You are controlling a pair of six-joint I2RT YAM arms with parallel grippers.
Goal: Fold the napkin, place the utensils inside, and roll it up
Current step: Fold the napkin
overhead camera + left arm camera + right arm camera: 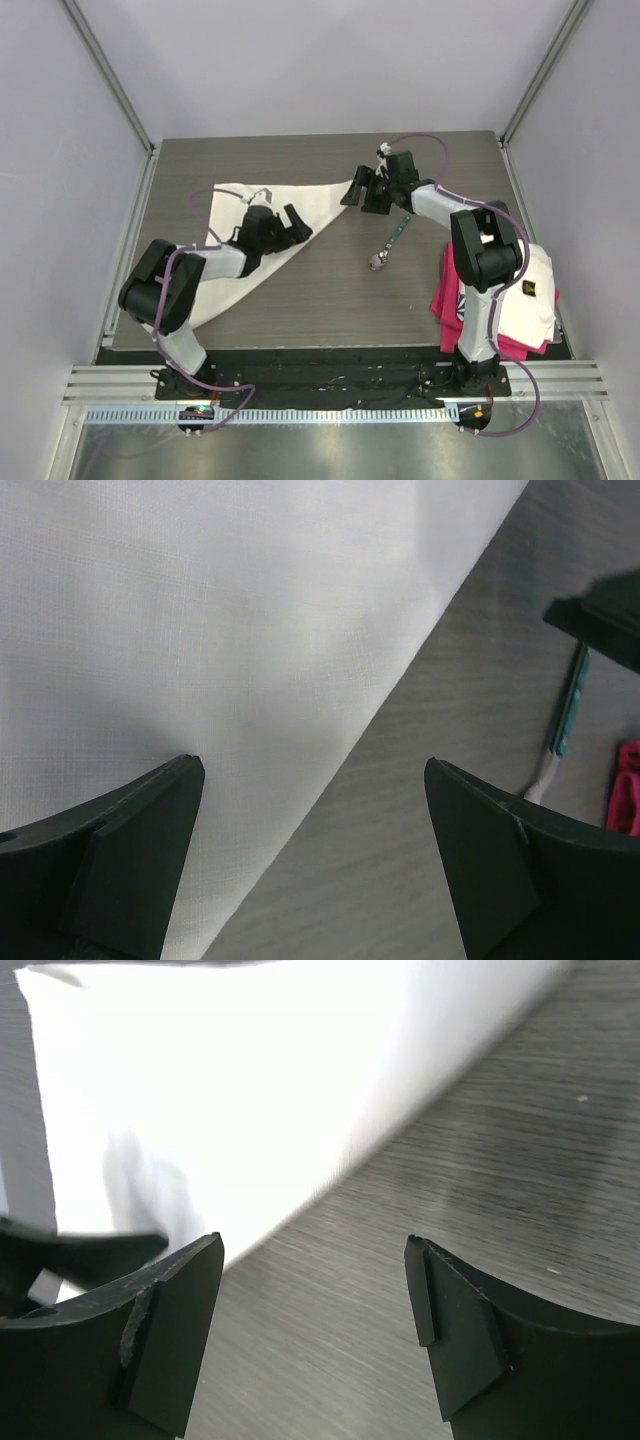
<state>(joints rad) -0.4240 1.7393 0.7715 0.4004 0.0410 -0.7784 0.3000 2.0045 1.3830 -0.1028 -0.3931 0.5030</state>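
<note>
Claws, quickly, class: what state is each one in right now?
Left claw: open, holding nothing, over the napkin edge.
Right claw: open, holding nothing.

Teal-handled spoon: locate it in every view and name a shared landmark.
Top external: spoon right of centre on the table.
Left wrist: spoon at the right edge.
Right wrist: not in it.
Shared landmark: the napkin and its diagonal edge.

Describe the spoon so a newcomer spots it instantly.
On the dark wood table, look right of centre, between the cream napkin and the pink cloth. The spoon lies alone on bare tabletop. It is the only slim hard item: teal handle, shiny silver bowl.
</note>
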